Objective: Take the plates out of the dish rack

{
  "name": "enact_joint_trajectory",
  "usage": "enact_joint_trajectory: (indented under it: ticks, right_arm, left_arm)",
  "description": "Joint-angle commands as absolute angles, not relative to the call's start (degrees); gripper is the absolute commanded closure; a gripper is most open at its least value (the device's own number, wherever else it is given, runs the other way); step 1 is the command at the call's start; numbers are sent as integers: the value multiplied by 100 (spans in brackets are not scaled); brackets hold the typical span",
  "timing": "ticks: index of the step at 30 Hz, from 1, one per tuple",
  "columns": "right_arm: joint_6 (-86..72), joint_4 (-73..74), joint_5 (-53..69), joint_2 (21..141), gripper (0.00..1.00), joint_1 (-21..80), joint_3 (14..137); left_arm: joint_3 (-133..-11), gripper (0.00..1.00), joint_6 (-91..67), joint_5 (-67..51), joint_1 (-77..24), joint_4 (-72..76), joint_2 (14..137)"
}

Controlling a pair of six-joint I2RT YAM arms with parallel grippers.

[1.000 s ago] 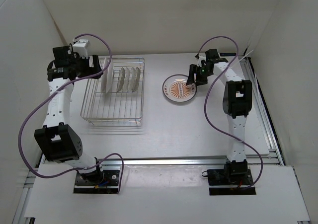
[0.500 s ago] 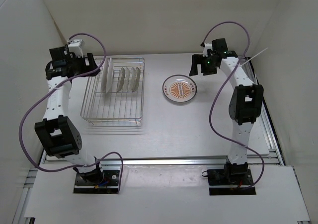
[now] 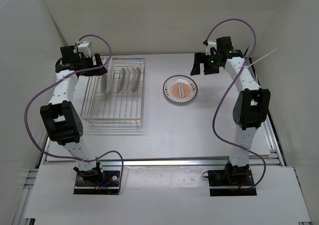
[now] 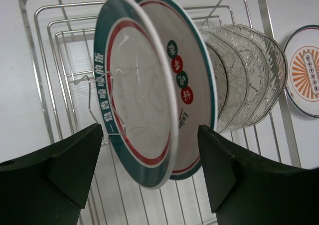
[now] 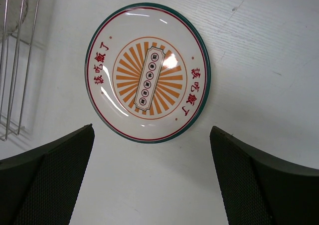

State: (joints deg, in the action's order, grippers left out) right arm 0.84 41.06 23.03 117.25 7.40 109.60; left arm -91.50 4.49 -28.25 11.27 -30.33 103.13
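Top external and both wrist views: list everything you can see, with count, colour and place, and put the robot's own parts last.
dish rack: one, silver wire, on the left half of the table.
green-rimmed plates: two, white with red rings and green rims, upright at the rack's far left.
glass plates: apparently four, clear, upright in the rack just right of the green-rimmed pair.
sunburst plate: one, white with a green rim and an orange centre, flat on the table right of the rack.
table: one, white.
left pincer: open, black, fingers either side of the green-rimmed pair.
right pincer: open, black, above the sunburst plate, not touching it.
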Motion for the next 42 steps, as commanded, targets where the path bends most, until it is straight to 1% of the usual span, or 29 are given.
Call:
enact_joint_trajectory:
  ticks: [1,5,6,8,11,12,13,15,16,18,19,21,31,34,38,42]
  right_arm:
    - [167,4184,2461,11566,0,721,10951]
    - [167,4236,2513,11566,0,721,10951]
    - [167,4236,2514,11566,0,721,10951]
    - [167,4236,2583,11566,0,721,10951]
    - [167,4236,2584,11566,0,721,10951]
    - [167,4236,2584,11514,0,721,10951]
    - [167,4236,2584,11514,0,721,10951]
    - [167,4236,2584,11514,0,721,10951]
    - [167,4236,2584,11514,0,721,10951]
    - [167,4236,2584,11514,0,721,10951]
    - [167,4236,2584,11514,0,721,10951]
    - [220,4236,2584,11514,0,721,10951]
    - [220,4289,2531,11514,0,721,11004]
    - [281,4342,2426,11514,0,721,11065]
    - [281,4395,2373,11514,0,721,11118]
    - [334,4499,2259,11566,0,721,11302]
  left_arm:
    - [-9360,13,422,-2839,993,-2900,10248]
    - [-9360,14,422,-2646,940,-2830,10248]
    - [-9360,17,422,-2646,940,-2830,10300]
    - [-9360,30,422,-2575,940,-2891,10423]
    - [-9431,40,422,-2487,827,-2892,10503]
    - [-9431,48,422,-2418,826,-2892,10555]
    - [-9431,58,422,-2417,774,-2892,10556]
    - [-9483,64,422,-2355,721,-2892,10556]
    - [-9483,70,370,-2303,660,-2892,10556]
    - [-9483,76,369,-2303,659,-2953,10503]
    - [-9544,83,317,-2233,607,-2953,10503]
    - [-9545,89,316,-2154,606,-2953,10441]
    - [-9721,89,-263,-1784,554,-2953,10090]
    - [-10115,89,-378,-1714,554,-3049,9940]
    - [-11124,89,-431,-1784,501,-3611,9757]
    - [-11583,89,-281,-1662,220,-3963,9335]
